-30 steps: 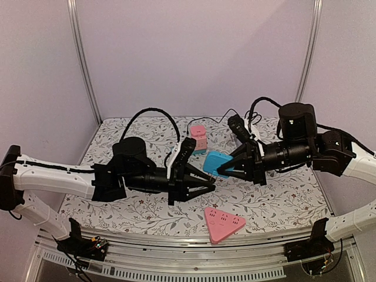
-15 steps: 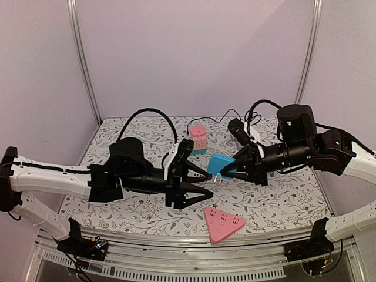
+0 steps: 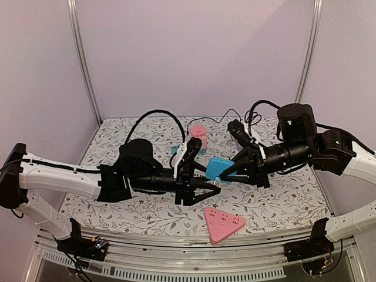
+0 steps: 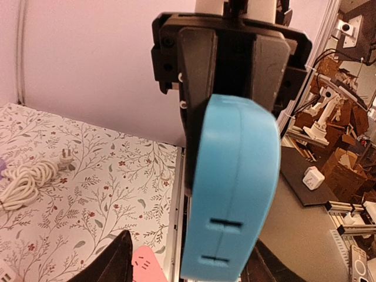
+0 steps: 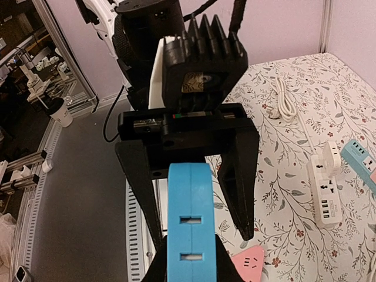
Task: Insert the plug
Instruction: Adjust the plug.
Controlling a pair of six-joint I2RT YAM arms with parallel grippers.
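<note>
The blue plug (image 3: 218,169) hangs above the table's middle, with my right gripper (image 3: 231,173) shut on its far end. In the right wrist view the plug (image 5: 189,223) stands edge-on between my right fingers (image 5: 157,265), showing two slots. My left gripper (image 3: 207,184) is open and faces it, one finger (image 5: 138,188) on each side of the plug with gaps showing. From the left wrist the plug (image 4: 232,188) fills the centre, and my left gripper (image 4: 188,273) shows only dark fingertips at the bottom. A pink triangular socket (image 3: 223,223) lies flat near the front edge.
A pink-and-white power strip (image 3: 198,136) stands at the back centre, with a blue strip (image 3: 176,150) beside it. In the right wrist view a white power strip (image 5: 326,182) and a white cable (image 5: 285,100) lie on the floral cloth. A coiled white cord (image 4: 26,182) lies far off.
My left gripper has opened and moved right, so its fingers now straddle the blue plug. The right gripper has come slightly down, still holding the plug.
</note>
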